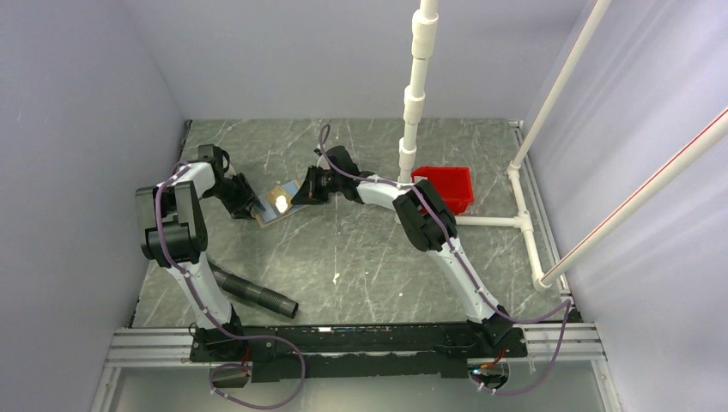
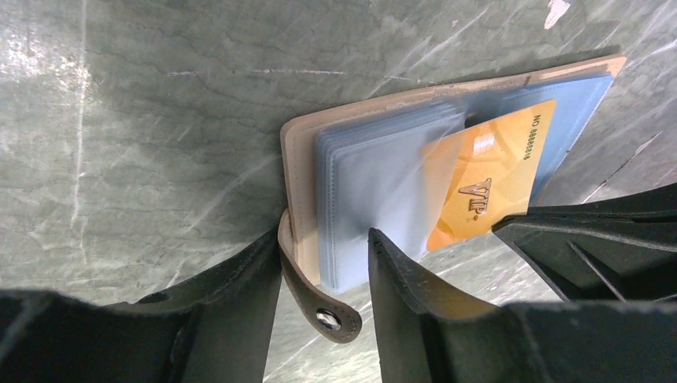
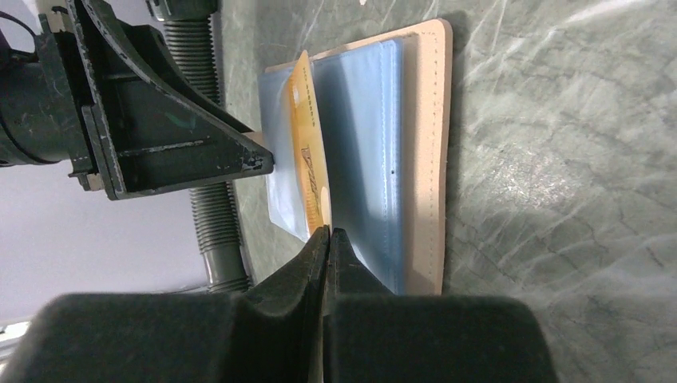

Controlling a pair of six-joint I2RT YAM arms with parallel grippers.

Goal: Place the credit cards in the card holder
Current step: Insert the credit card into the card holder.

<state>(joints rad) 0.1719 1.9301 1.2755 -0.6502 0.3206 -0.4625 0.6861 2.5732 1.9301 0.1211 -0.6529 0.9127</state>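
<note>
The card holder (image 2: pixel 375 167) lies open on the table, tan outside with bluish plastic sleeves inside. Its dark snap tab (image 2: pixel 331 315) hangs between the jaws of my left gripper (image 2: pixel 322 234), which stand apart around the holder's edge. A gold credit card (image 2: pixel 487 179) marked VIP is partway into a sleeve. My right gripper (image 3: pixel 326 231) is shut on the near edge of that card (image 3: pixel 310 152), beside the holder (image 3: pixel 423 159). From above, the holder (image 1: pixel 273 213) sits between the left gripper (image 1: pixel 249 204) and the right gripper (image 1: pixel 300 193).
A red tray (image 1: pixel 446 184) stands to the right of the right arm, beside a white pipe post (image 1: pixel 415 94). A dark corrugated hose (image 1: pixel 253 292) lies on the table near the left arm's base. White pipes run along the right side.
</note>
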